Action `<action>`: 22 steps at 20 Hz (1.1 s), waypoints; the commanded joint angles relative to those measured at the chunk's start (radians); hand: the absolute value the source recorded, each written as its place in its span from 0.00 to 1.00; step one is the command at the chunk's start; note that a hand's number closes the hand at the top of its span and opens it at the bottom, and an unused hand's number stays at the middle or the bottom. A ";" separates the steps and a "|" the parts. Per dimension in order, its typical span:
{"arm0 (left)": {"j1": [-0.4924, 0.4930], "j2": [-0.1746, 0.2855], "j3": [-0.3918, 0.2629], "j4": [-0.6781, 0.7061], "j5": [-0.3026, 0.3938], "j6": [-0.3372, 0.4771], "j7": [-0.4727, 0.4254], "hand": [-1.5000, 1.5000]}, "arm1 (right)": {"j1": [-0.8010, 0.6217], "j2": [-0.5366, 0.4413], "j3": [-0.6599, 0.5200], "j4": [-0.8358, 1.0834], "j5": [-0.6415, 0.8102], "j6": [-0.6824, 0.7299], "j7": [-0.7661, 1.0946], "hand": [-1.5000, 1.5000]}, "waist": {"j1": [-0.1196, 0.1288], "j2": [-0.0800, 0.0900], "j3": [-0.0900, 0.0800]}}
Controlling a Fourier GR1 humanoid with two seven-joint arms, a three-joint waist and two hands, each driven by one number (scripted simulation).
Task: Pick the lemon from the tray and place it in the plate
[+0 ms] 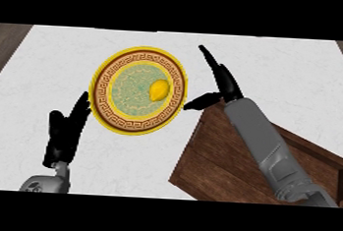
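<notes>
Lemon (158, 90) on plate (131, 121), right hand (224, 84) seemingly open.

We see a white worktop (292, 84) with a round plate (131, 122) near its middle, gold at the rim. A lemon (158, 90) lies on the plate, right of its centre. Just right of the plate our right hand (228, 91) is spread, fingers straight toward the far edge, thumb toward the rim; we cannot tell whether it touches. A wooden tray (215, 164) sits at the near right corner, under the forearm (264, 142). Our left hand (63, 134) rests near the left near corner, fingers up.
</notes>
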 commanded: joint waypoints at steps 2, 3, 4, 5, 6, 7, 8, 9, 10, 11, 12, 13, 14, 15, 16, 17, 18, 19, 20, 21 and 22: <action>0.025 0.004 -0.017 -0.064 0.001 -0.021 0.036 0.50 | -0.009 -0.027 -0.038 0.075 0.026 -0.020 -0.057 0.00 | 0.010 0.003 0.000; 0.032 0.019 -0.001 -0.064 0.010 -0.029 0.020 0.50 | 0.055 -0.053 -0.045 0.070 0.015 0.004 -0.110 0.00 | 0.007 0.003 0.000; 0.009 0.022 0.029 -0.001 0.015 -0.022 0.003 0.50 | 0.053 -0.046 -0.041 -0.024 0.019 -0.012 -0.026 0.00 | -0.008 -0.003 0.000; 0.023 0.035 0.035 -0.025 0.025 -0.038 -0.009 0.50 | 0.026 -0.050 -0.068 0.021 0.009 -0.010 -0.054 0.00 | 0.000 0.000 0.000; 0.046 -0.004 -0.016 -0.085 0.005 -0.018 0.042 0.50 | 0.031 -0.065 -0.078 0.074 0.013 -0.001 -0.098 0.00 | 0.008 0.002 0.001; 0.024 0.018 0.012 -0.039 0.015 -0.034 0.001 0.50 | -0.005 -0.065 -0.095 0.067 0.006 -0.015 -0.088 0.00 | 0.008 0.003 0.000; 0.021 -0.005 0.007 0.002 -0.005 -0.006 -0.036 0.50 | 0.042 -0.073 -0.094 0.057 0.008 0.011 -0.122 0.00 | 0.002 0.002 0.000; 0.030 -0.009 -0.002 -0.014 -0.007 -0.006 -0.020 0.50 | 0.014 -0.080 -0.105 0.089 0.011 0.020 -0.137 0.00 | 0.008 0.004 0.000; 0.067 -0.005 -0.024 -0.104 -0.025 0.002 0.021 0.50 | 0.016 -0.092 -0.125 0.095 -0.006 0.026 -0.150 0.00 | 0.013 0.004 0.001; 0.075 0.004 -0.006 -0.047 -0.011 -0.018 -0.028 0.50 | 0.006 -0.099 -0.126 0.077 -0.003 0.015 -0.089 0.00 | 0.005 0.001 0.000; 0.046 0.011 -0.003 -0.081 0.001 -0.025 0.043 0.50 | -0.021 -0.123 -0.130 0.091 0.004 0.012 -0.080 0.00 | 0.008 0.002 0.001; 0.081 0.002 -0.019 -0.103 -0.010 -0.021 0.019 0.50 | 0.011 -0.096 -0.133 0.129 0.011 -0.032 -0.122 0.00 | 0.015 0.005 0.001; 0.080 -0.022 -0.023 -0.062 -0.020 0.000 -0.021 0.50 | 0.015 -0.098 -0.139 0.116 0.009 -0.054 -0.108 0.00 | 0.010 0.004 0.000; 0.041 -0.026 -0.026 -0.065 -0.022 0.006 0.027 0.50 | -0.003 -0.099 -0.152 0.122 0.004 -0.066 -0.105 0.00 | 0.011 0.005 0.001; -0.019 0.002 0.006 -0.027 -0.009 -0.011 0.020 0.50 | 0.002 -0.147 -0.156 0.144 0.004 -0.015 -0.127 0.00 | 0.013 0.008 0.001; 0.028 -0.010 -0.022 -0.073 -0.023 -0.007 0.046 0.50 | 0.034 -0.128 -0.152 0.145 0.014 -0.045 -0.153 0.00 | 0.012 0.006 0.001; 0.035 -0.015 -0.013 -0.050 -0.040 0.019 0.019 0.50 | 0.026 -0.135 -0.148 0.113 0.019 -0.016 -0.118 0.00 | 0.004 0.002 0.000; -0.017 -0.018 -0.020 -0.057 -0.033 0.009 0.051 0.50 | 0.002 -0.113 -0.157 0.170 0.023 -0.071 -0.143 0.00 | 0.020 0.010 0.001; -0.030 -0.009 0.006 -0.020 -0.011 -0.004 0.040 0.50 | 0.003 -0.133 -0.168 0.160 0.015 -0.037 -0.142 0.00 | 0.014 0.008 0.001; 0.024 -0.039 -0.048 -0.066 -0.051 0.020 0.039 0.50 | 0.011 -0.143 -0.156 0.166 0.031 -0.034 -0.142 0.00 | 0.015 0.006 0.001; 0.031 -0.009 -0.007 -0.031 -0.020 -0.009 0.005 0.50 | 0.013 -0.149 -0.157 0.134 0.032 -0.038 -0.126 0.00 | 0.007 0.003 0.000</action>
